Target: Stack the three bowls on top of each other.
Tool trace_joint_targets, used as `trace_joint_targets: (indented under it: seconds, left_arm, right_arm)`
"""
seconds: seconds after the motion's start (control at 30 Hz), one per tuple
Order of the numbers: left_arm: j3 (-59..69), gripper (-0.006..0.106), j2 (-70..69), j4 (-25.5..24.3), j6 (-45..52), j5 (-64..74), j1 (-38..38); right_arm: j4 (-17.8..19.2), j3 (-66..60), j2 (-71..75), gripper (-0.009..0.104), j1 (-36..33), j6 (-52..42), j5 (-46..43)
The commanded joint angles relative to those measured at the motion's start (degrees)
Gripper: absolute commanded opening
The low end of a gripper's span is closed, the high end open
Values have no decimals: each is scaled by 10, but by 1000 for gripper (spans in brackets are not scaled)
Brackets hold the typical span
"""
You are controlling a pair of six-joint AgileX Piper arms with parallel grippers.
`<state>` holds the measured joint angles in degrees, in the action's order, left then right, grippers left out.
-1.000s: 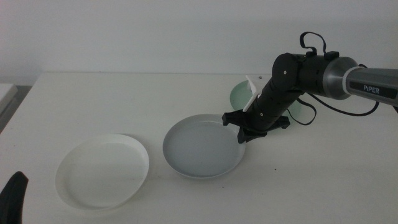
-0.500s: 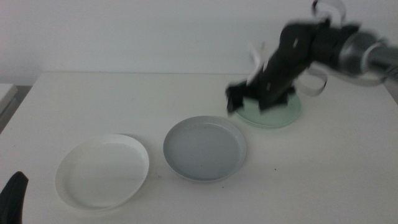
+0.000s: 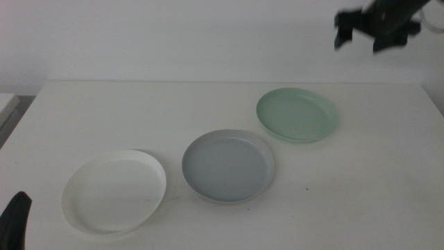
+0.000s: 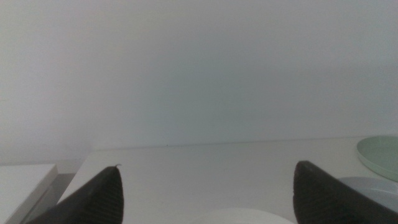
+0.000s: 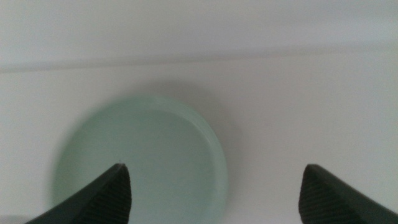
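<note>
Risk lies in the right end effector (image 3: pixel 366 28), wide open, empty, high above the mint green bowl (image 3: pixel 297 115), descending off-centre and skidding that low rim across the bench (image 3: pixel 374 180).

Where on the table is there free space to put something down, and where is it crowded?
Free: the far left stretch behind the white bowl, and the near right corner in front of the mint green bowl. Crowded: the diagonal line of bowls, where the grey bowl sits close to both neighbours. The right gripper hangs high above.
</note>
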<state>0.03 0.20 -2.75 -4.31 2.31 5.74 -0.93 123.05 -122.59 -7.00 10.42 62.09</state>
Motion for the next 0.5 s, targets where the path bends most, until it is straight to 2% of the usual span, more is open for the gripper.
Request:
trace_joint_targets:
  seconds: [0.0,0.17,0.37,0.47]
  left_arm:
    - [0,94,-2,-1,0,-6,1]
    - [0,94,-2,-1,0,-6,1]
    - [0,94,-2,-1,0,-6,1]
    - [0,94,-2,-1,0,-6,1]
  right_arm:
    - [-6,4,-38,76,10,-9,10]
    - [-8,4,-103,76,13,-15,8]
    - [-67,4,-152,70,13,-29,-10]
    - [-73,4,-171,67,13,-27,-21]
